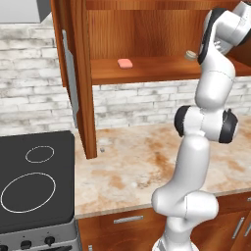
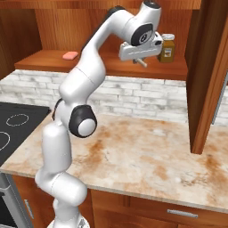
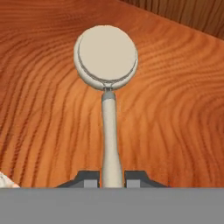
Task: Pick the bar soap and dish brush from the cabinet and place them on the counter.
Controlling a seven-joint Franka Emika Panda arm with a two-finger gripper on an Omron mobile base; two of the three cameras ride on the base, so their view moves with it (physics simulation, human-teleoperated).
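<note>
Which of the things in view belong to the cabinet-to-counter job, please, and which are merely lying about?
Job:
dish brush, handle clamped in the hand
bar soap, on the cabinet shelf
counter

Lying about:
amber jar on the shelf
stovetop

The light around me was even and flat, a rendered brightness with no lamp I could place, and my white arm carried only soft grey shading on its undersides. The counter showed no glare and hardly any shadow, while the upper back of the cabinet lay dimmer. All three pictures were coarse and a little soft, without bending at the edges.
</note>
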